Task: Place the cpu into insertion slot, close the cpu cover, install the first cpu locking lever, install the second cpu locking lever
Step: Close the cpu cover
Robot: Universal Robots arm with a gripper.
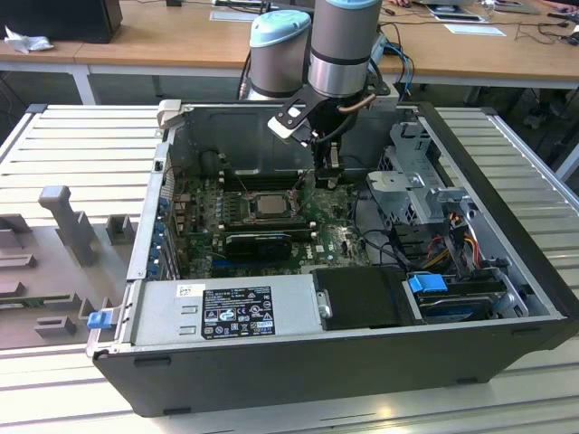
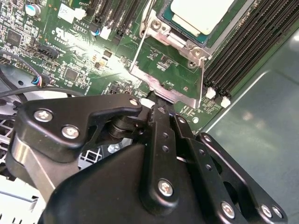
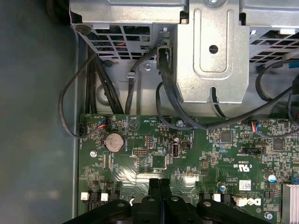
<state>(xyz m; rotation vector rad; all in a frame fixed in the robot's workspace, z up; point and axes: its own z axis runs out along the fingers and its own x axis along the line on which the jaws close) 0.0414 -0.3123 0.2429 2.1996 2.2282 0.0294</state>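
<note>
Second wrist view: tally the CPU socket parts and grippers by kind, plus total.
cpu: 1
insertion slot: 1
cpu cover: 1
gripper: 1
Total: 4

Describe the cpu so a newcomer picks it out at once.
Inside the open computer case, find the green motherboard. Near its middle sits the cpu: a flat square with a plain silver-grey top, unlike the long black memory slots beside it.
</note>
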